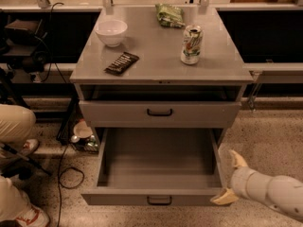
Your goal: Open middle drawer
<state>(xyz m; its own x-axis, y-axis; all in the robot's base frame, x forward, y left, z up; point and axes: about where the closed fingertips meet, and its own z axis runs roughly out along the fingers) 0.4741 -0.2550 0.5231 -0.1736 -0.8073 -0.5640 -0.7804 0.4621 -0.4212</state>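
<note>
The middle drawer [158, 197] is pulled far out of the grey cabinet, showing a plain grey empty interior; its small black loop handle [159, 200] is on the front. My gripper [230, 178] is at the lower right, just beside the drawer's front right corner. It is open and empty, with one cream fingertip [223, 197] near the corner and the other [237, 159] farther back. It is off the handle. The top drawer [159, 112] above is slightly ajar. The lowest drawer is hidden.
On the cabinet top [156, 67] stand a white bowl [111, 32], a dark snack bar [121, 63], a green chip bag [170, 14] and a soda can [191, 44]. A person's legs and shoes [16, 174] and cables [66, 174] are at the left on the speckled floor.
</note>
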